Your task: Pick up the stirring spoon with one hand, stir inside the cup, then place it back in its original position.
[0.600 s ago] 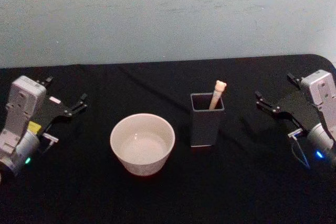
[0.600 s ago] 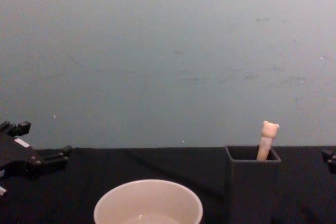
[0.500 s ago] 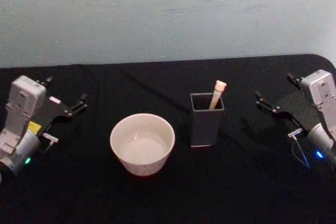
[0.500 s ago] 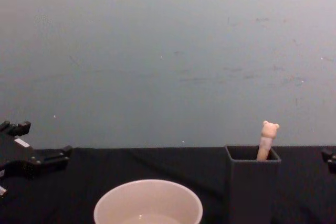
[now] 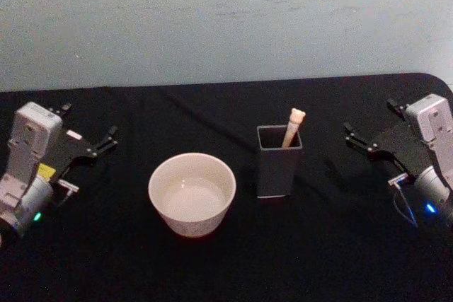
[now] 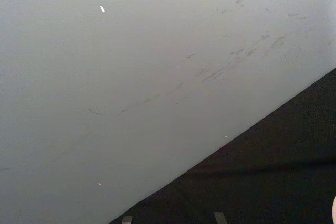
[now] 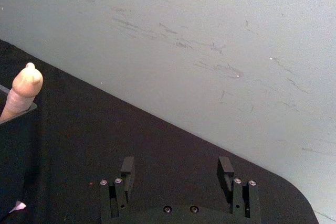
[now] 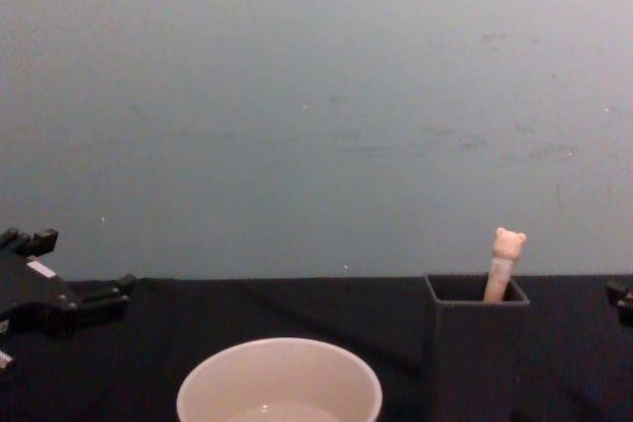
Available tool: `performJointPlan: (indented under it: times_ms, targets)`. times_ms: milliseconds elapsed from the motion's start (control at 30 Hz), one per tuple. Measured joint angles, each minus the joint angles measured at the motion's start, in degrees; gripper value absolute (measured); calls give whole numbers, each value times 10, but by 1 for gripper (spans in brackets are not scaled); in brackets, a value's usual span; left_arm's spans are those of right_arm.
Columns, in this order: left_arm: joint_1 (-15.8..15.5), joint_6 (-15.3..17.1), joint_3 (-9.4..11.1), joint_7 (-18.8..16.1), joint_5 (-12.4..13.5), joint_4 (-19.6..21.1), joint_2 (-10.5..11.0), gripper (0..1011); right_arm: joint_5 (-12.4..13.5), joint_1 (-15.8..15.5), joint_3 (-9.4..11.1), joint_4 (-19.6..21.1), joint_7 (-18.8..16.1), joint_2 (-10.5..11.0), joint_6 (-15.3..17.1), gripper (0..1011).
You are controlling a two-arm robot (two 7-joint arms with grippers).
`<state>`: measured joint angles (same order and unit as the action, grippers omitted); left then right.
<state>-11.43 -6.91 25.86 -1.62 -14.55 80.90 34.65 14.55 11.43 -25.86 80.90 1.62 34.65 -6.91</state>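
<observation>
The stirring spoon stands in the dark grey square holder, its beige bear-head top leaning out toward the back right corner. Its metal bowl is hidden inside. The spoon and holder also appear in the chest view, and the spoon's top shows in the right wrist view. To the left of the holder sits the cream cup, wide and round. My left gripper rests open at the far left. At the far right, my right gripper is open, its fingers spread with nothing between them.
A black cloth covers the table, which ends at a pale grey-blue wall behind. The table's rounded corner lies just behind the right gripper. Bare cloth lies between each gripper and the two vessels.
</observation>
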Motion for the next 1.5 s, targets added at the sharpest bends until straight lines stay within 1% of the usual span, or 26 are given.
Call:
performJointPlan:
  times_ms: [1400, 1500]
  targets:
    - [0, 0, 0, 0, 0, 0, 0, 1001, 0, 0, 0, 0, 0, 0, 0, 1002]
    - [0, 0, 0, 0, 0, 0, 0, 1001, 3, -2, 5, 3, -9, -1, 0, 1002]
